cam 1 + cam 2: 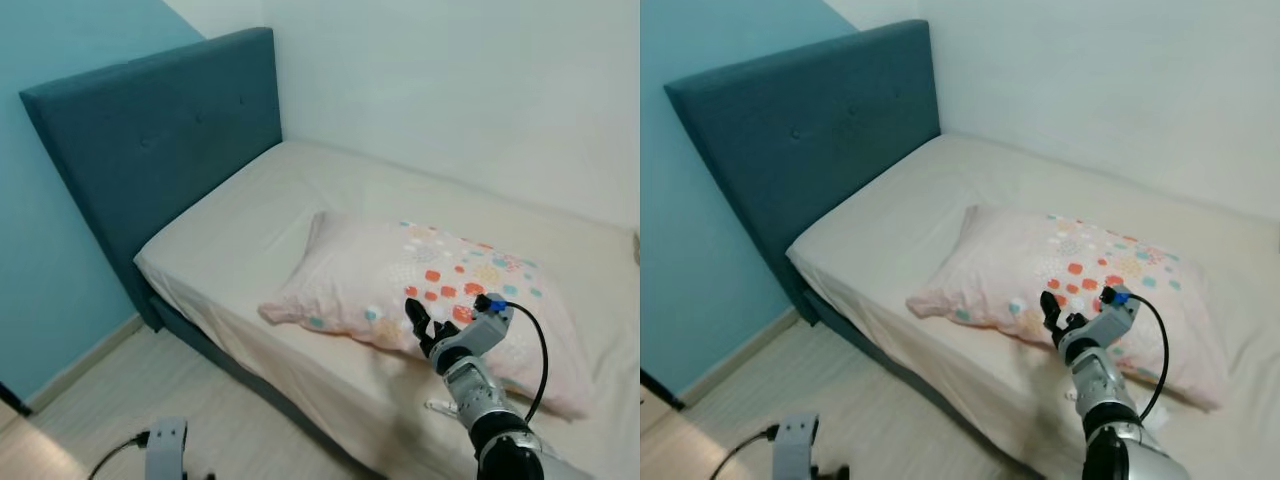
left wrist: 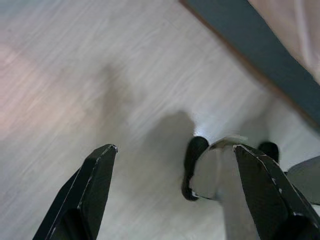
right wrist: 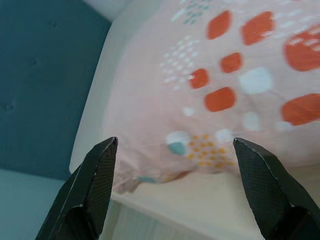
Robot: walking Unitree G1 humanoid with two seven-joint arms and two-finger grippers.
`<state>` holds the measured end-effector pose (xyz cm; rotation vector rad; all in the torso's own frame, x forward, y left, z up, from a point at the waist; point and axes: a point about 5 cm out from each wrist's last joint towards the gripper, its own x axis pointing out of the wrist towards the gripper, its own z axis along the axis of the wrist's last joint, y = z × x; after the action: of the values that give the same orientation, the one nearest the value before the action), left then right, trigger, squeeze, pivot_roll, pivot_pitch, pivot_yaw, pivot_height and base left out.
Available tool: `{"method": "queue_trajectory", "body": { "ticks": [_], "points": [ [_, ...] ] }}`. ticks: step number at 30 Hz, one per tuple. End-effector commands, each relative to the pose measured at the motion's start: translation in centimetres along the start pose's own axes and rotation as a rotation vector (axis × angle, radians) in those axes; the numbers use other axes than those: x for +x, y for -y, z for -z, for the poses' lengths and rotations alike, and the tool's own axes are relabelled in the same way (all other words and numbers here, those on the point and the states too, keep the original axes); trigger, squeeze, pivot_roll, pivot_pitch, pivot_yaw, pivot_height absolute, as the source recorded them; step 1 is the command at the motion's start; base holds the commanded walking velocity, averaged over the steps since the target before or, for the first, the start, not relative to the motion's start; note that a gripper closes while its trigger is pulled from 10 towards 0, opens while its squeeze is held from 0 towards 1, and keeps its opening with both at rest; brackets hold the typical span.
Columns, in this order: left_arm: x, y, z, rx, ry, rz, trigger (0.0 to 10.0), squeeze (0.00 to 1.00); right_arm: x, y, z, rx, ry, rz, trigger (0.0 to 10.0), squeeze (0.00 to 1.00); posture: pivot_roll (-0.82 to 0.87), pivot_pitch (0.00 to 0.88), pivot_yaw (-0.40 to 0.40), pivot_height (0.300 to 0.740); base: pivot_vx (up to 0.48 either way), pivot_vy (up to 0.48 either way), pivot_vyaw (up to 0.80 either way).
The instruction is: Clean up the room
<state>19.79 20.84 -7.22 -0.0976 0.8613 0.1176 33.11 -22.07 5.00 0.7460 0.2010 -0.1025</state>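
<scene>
Pillow (image 3: pixel 210 95) lies just ahead of my right gripper (image 3: pixel 175 200), its jaws spread wide and empty; soft and light, I'd pinch its near edge. Left gripper (image 2: pixel 172 195) hangs parted, idle.

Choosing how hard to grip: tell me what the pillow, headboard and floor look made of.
Pillow: soft printed fabric, matte, creased and sagging at the corners. Headboard: teal woven upholstery, matte, with button dimples, probably padded. Floor: pale wood-look planks with faint grain lines, slight sheen; wood or laminate, can't tell.
</scene>
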Motion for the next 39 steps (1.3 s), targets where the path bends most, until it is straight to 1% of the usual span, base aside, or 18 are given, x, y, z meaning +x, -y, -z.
{"method": "queue_trajectory", "body": {
  "ticks": [1, 10, 12, 13, 14, 17, 19, 20, 22, 23, 24, 25, 26, 28, 34, 36, 37, 39],
  "points": [
    [-0.1, -0.9, -0.3, -0.006, 0.017, -0.012, 10.0, 0.0, 0.0, 0.2, -0.3, 0.05, 0.01, 0.023, 10.0, 0.0, -0.07, 0.098, 0.042, 0.61, 0.0, 0.0, 0.0],
    [-0.1, -2.4, -4.0, -0.044, 0.193, -0.024, 10.0, 0.0, -0.1, 0.5, -0.3, 0.154, 0.048, 0.04, 10.0, 0.0, -0.03, 0.185, 0.064, 0.575, 0.0, 0.0, 0.0],
    [-0.3, -3.3, -6.7, -0.06, 0.298, -0.035, 10.0, 0.0, 0.2, -0.1, -0.9, 0.21, 0.087, -0.01, 10.0, 0.0, 0.01, 0.239, 0.076, 0.565, 0.0, 0.0, 0.0],
    [-0.3, -3.3, -6.7, -0.06, 0.298, -0.035, 10.0, 0.0, 0.2, -0.1, -0.9, 0.21, 0.087, -0.01, 10.0, 0.0, 0.01, 0.239, 0.076, 0.565, 0.0, 0.0, 0.0],
    [-0.5, -3.7, -8.4, -0.055, 0.369, -0.035, 10.0, 0.0, 0.5, -0.8, -1.6, 0.238, 0.111, -0.053, 10.0, 0.0, 0.03, 0.261, 0.084, 0.56, 0.0, 0.0, 0.0],
    [-0.7, -4.1, -9.4, -0.049, 0.416, -0.034, 10.0, 0.0, 0.8, -1.4, -2.2, 0.259, 0.132, -0.094, 10.0, 0.0, 0.04, 0.274, 0.088, 0.555, 0.0, 0.0, 0.0],
    [-1.5, -4.5, -11.6, -0.024, 0.535, -0.014, 10.0, 0.0, 1.5, -3.4, -3.8, 0.282, 0.182, -0.203, 10.0, 0.0, 0.09, 0.329, 0.106, 0.545, 0.0, 0.0, 0.0],
    [-1.5, -4.5, -11.6, -0.024, 0.535, -0.014, 10.0, 0.0, 1.5, -3.4, -3.8, 0.282, 0.182, -0.203, 10.0, 0.0, 0.09, 0.329, 0.106, 0.545, 0.0, 0.0, 0.0],
    [-2.1, -4.5, -12.7, 0.014, 0.603, 0.009, 10.0, 0.0, 2.2, -5.4, -5.1, 0.284, 0.209, -0.297, 10.0, 0.0, 0.12, 0.357, 0.109, 0.535, 0.0, 0.0, 0.0],
    [-2.3, -4.5, -12.9, 0.026, 0.622, 0.018, 10.0, 0.0, 2.3, -6.1, -5.5, 0.282, 0.214, -0.328, 10.0, 0.0, 0.12, 0.362, 0.11, 0.53, 0.0, 0.0, 0.0],
    [-2.3, -4.5, -12.9, 0.026, 0.622, 0.018, 10.0, 0.0, 2.3, -6.1, -5.5, 0.282, 0.214, -0.328, 10.0, 0.0, 0.12, 0.362, 0.11, 0.53, 0.0, 0.0, 0.0],
    [-2.6, -4.4, -12.9, 0.057, 0.64, 0.032, 10.0, 0.0, 2.9, -8.2, -6.1, 0.276, 0.209, -0.401, 10.0, 0.0, 0.13, 0.389, 0.111, 0.52, 0.0, 0.0, 0.0],
    [-2.6, -4.4, -12.9, 0.057, 0.64, 0.032, 10.0, 0.0, 2.9, -8.2, -6.1, 0.276, 0.209, -0.401, 10.0, 0.0, 0.13, 0.389, 0.111, 0.52, 0.0, 0.0, 0.0],
    [-2.7, -4.3, -12.6, 0.074, 0.642, 0.043, 10.0, 0.0, 3.2, -9.9, -6.3, 0.271, 0.197, -0.443, 10.0, 0.0, 0.14, 0.396, 0.112, 0.51, 0.0, 0.0, 0.0],
    [-3.0, -4.2, -11.6, 0.107, 0.632, 0.066, 10.0, 0.0, 3.7, -11.8, -6.8, 0.309, 0.202, -0.469, 10.0, 0.0, 0.16, 0.415, 0.119, 0.495, 0.0, 0.0, 0.0],
    [-3.2, -4.3, -11.3, 0.126, 0.63, 0.075, 10.0, 0.0, 3.8, -12.7, -7.7, 0.34, 0.228, -0.496, 10.0, 0.0, 0.17, 0.415, 0.122, 0.5, 0.0, 0.0, 0.0],
    [-3.2, -4.3, -11.3, 0.126, 0.63, 0.075, 10.0, 0.0, 3.8, -12.7, -7.7, 0.34, 0.228, -0.496, 10.0, 0.0, 0.17, 0.415, 0.122, 0.5, 0.0, 0.0, 0.0],
    [-3.5, -4.4, -11.1, 0.142, 0.628, 0.081, 10.0, 0.0, 4.0, -13.8, -8.9, 0.331, 0.259, -0.494, 10.0, 0.0, 0.18, 0.417, 0.123, 0.5, 0.0, 0.0, 0.0]
  ]
}}
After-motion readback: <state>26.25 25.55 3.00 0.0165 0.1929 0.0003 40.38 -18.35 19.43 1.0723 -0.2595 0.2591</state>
